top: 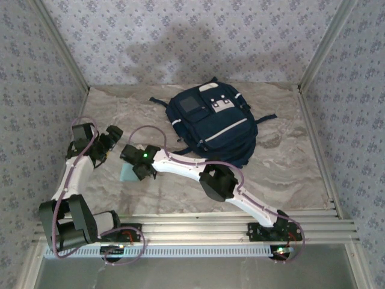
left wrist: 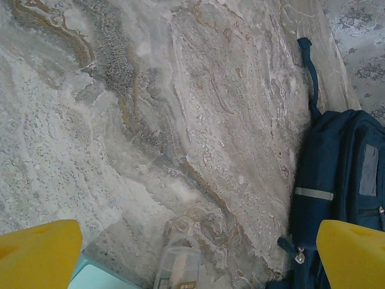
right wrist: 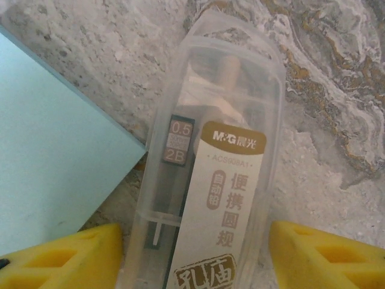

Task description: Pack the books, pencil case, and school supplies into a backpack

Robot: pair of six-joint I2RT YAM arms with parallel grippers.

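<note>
The navy backpack (top: 210, 120) lies flat at the back middle of the table, its edge also at the right of the left wrist view (left wrist: 343, 180). A light-blue square pad (top: 127, 173) (right wrist: 48, 150) lies near the left front. Beside it lies a small clear plastic case (right wrist: 216, 150) (left wrist: 177, 268) with a beige label, one of the school supplies. My right gripper (right wrist: 195, 253) (top: 135, 165) is open and low over this case, one yellow finger on each side with a gap. My left gripper (left wrist: 198, 253) (top: 108, 141) hangs open just left of it. The books and pencil case are out of view.
Marble-patterned tabletop (top: 283, 168) stretches right of the backpack. Patterned walls with metal rails (top: 316, 156) close in the sides. Dark straps trail from the backpack toward the left and right sides.
</note>
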